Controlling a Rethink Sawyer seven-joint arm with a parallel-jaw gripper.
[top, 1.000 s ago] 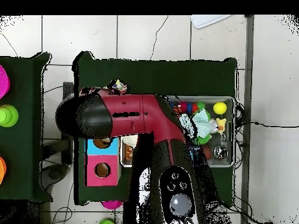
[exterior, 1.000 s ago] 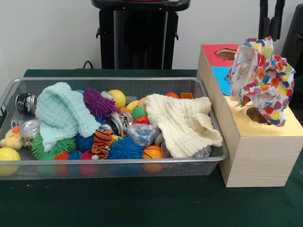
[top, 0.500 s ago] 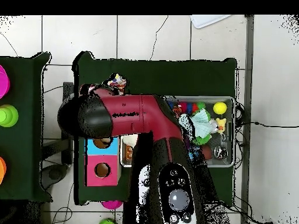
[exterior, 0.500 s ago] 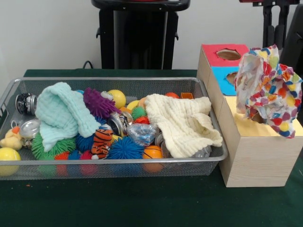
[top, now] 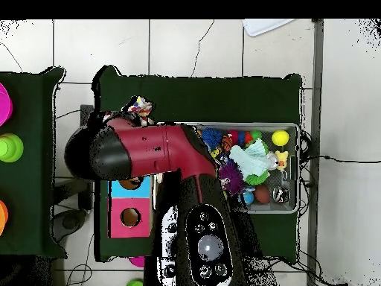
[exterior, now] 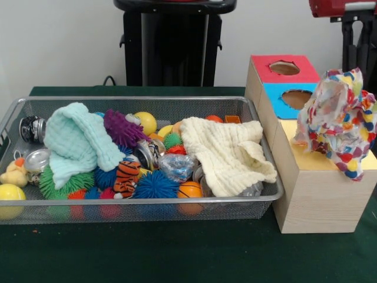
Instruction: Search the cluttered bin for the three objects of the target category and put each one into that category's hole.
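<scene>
One thin white fabric piece [exterior: 340, 124] with red, blue and yellow blotches hangs in the air over the yellow face [exterior: 297, 154] of the pale wood box [exterior: 318, 200]. It hides the yellow-faced hole. My gripper [exterior: 351, 62] shows as black parts at the fabric's top, at the right edge, and is shut on the fabric. In the overhead view the fabric [top: 138, 109] sticks out past the end of my red arm [top: 149, 149], which covers the yellow box. No other printed piece shows in the wire mesh bin [exterior: 141, 203].
The bin holds a mint-green waffle cloth [exterior: 76, 141], a cream waffle cloth [exterior: 227, 154], spiky balls, a toy tiger [exterior: 126, 177] and a yellow ball [exterior: 10, 194]. The blue-faced hole [exterior: 297, 97] and the red-faced hole [exterior: 284, 68] lie behind the yellow face.
The fabric has moved right and a little lower, from over the blue and yellow faces to the yellow box's right side. In the overhead view the arm has swung left, uncovering more of the bin.
</scene>
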